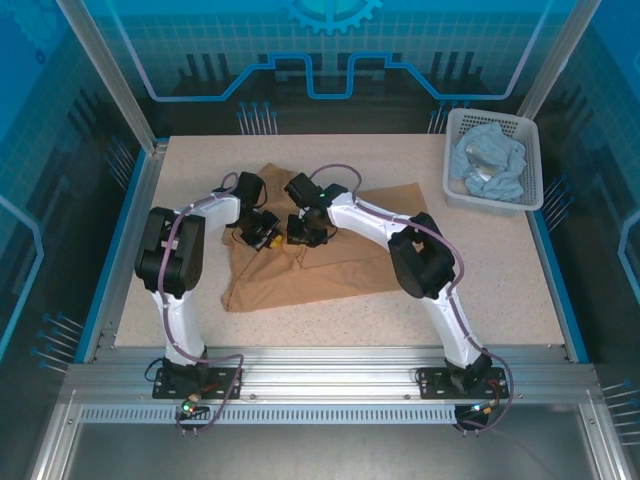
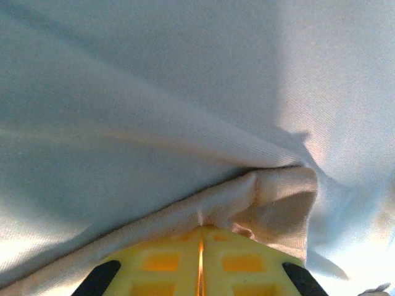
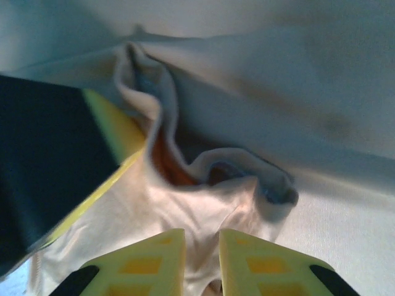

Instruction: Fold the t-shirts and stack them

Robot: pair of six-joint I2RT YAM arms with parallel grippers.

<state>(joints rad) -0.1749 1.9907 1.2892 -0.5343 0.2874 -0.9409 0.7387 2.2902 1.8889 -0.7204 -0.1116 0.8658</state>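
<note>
The brown shirt (image 1: 300, 275) is lying left of the basket (image 1: 533, 135), and the blue shirt (image 1: 488, 160) is sitting inside it. The left claw (image 2: 200, 233), fully closed, is pinching a fold of the brown shirt; the right claw (image 3: 202, 239), partly open, is not gripping anything

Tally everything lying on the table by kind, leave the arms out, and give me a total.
T-shirts: 2, the tan t-shirt spread flat and the pale blue t-shirt crumpled
Baskets: 1, the white basket holding the blue one
Total: 3
</note>
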